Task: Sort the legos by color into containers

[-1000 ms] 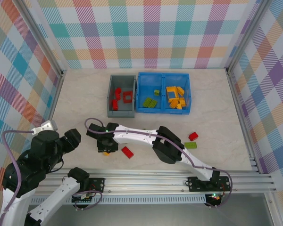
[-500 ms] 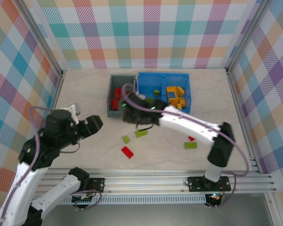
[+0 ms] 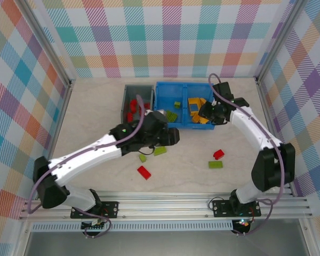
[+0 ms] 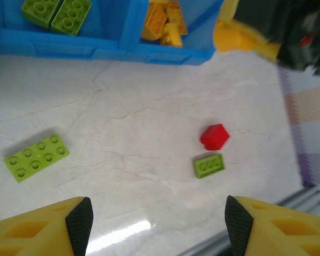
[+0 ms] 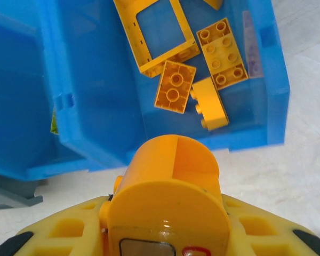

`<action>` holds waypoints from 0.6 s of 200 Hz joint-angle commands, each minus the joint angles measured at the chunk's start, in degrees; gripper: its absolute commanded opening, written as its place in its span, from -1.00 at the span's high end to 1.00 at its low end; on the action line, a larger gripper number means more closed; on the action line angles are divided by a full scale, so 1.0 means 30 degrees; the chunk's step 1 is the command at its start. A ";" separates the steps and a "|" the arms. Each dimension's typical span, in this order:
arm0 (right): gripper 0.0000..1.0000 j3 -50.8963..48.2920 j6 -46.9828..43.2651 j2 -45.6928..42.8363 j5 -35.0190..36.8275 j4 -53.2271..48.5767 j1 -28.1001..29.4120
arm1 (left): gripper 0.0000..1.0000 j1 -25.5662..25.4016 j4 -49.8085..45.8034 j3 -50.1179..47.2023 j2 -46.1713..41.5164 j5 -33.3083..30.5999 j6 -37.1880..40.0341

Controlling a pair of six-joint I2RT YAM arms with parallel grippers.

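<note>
Left gripper [image 4: 154, 213]: jaws spread wide, empty, above the pale marbled table [image 3: 90, 112]. Right gripper [image 5: 165, 234]: clamped on a yellow-orange brick [image 5: 170, 160] at the blue bin [image 5: 96, 138], yellow compartment. A red brick [image 4: 214, 136] and a green brick [image 4: 208, 165] lie loose. Pastel plaid walls [image 3: 165, 37] enclose the table.

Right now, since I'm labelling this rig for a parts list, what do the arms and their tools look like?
The left arm and right arm have white links and black joints, each with a grey-purple cable running along it. The left tool and right tool have yellow fingers tipped with black pads.
</note>
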 commanded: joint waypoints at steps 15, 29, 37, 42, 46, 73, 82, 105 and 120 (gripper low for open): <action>0.41 0.1906 -0.2116 0.3516 -0.4484 0.1061 -0.0641 | -0.35 -0.1110 0.1943 0.0616 0.1122 -0.2447 -0.0553; 0.40 0.2618 -0.2008 0.4521 -0.4701 0.1106 -0.0728 | -0.35 -0.1382 0.1812 0.0854 0.1594 -0.2847 -0.0524; 0.40 0.3055 -0.1875 0.5100 -0.4793 0.0967 -0.0815 | -0.35 -0.1476 0.1796 0.0968 0.1808 -0.2982 -0.0511; 0.40 0.3331 -0.1834 0.5470 -0.4951 0.0897 -0.0870 | -0.35 -0.1530 0.1808 0.1007 0.1904 -0.2998 -0.0527; 0.40 0.3522 -0.1774 0.5716 -0.5054 0.0839 -0.0900 | -0.35 -0.1564 0.1893 0.1025 0.1974 -0.3007 -0.0517; 0.32 0.4325 -0.1373 0.6960 -0.5486 0.0840 -0.0966 | -0.35 -0.1873 0.1890 0.1452 0.2409 -0.3147 -0.0390; 0.23 0.4594 -0.1248 0.7266 -0.5623 0.0722 -0.0966 | -0.35 -0.1934 0.1784 0.1575 0.2510 -0.3165 -0.0336; -0.09 0.4767 -0.0996 0.7576 -0.5640 0.0617 -0.1049 | -0.34 -0.2008 0.1730 0.1630 0.2487 -0.3125 -0.0220; -0.21 0.4678 -0.0907 0.7521 -0.5722 0.0722 -0.1080 | -0.34 -0.2069 0.1721 0.1536 0.2399 -0.3164 -0.0254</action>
